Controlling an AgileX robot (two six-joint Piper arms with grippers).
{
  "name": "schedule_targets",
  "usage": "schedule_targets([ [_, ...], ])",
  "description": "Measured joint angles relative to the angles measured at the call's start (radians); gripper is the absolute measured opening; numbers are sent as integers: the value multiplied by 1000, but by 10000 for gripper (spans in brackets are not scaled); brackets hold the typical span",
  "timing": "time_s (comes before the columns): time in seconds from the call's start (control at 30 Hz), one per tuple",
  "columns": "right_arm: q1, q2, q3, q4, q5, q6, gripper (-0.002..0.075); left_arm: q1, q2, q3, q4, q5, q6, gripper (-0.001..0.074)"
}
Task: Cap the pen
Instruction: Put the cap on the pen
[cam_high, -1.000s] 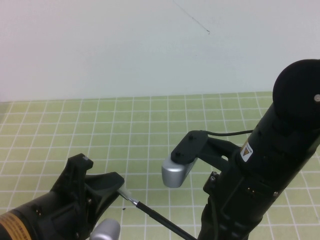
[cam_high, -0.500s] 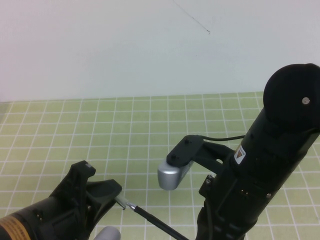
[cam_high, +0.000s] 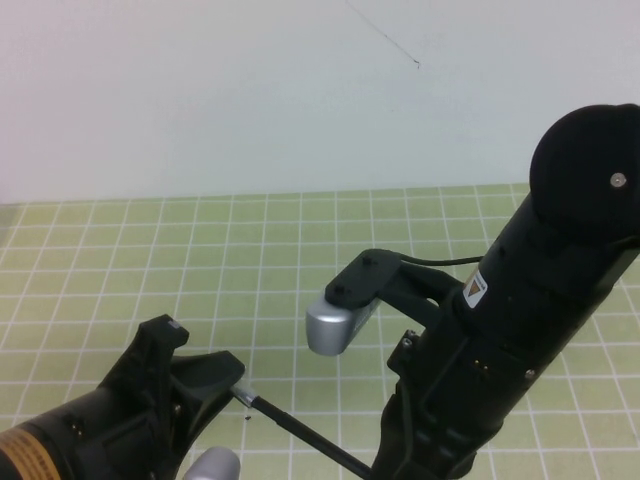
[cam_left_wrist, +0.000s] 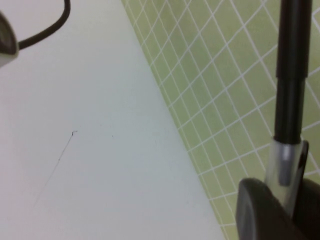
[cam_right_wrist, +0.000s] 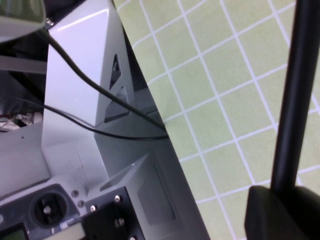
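Surface (cam_high: 200, 260): green grid, white wall behind.
Right arm (cam_high: 520, 330): at 4 o'clock; right claw (cam_right_wrist: 280, 210) narrow, clamped on the pen's rear end.
Left claw (cam_high: 225, 375): at 7 o'clock, closed on the cap (cam_left_wrist: 285, 165).
Pen (cam_high: 300, 432): black, held above the surface at 6 o'clock, slanting toward 10 o'clock, its silver tip entering the cap.

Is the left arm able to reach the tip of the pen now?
Probably yes: the shut left gripper holds a translucent cap already meeting the tip of the pen, which the right gripper holds; nothing lies between.
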Motion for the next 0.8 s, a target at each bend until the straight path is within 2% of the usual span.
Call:
schedule_targets([
  [0.17,0,0,0,13,-45,0,56,0,0,0,-49,-36,-6,1],
  [0.47,0,0,0,18,-95,-11,56,-5,0,0,-21,-35,0,1],
  [0.77,0,0,5,34,-50,-50,55,-111,2,0,-29,-15,-3,1],
  [0.8,0,0,5,34,-42,-51,55,-100,3,-2,-19,-7,-1,85],
])
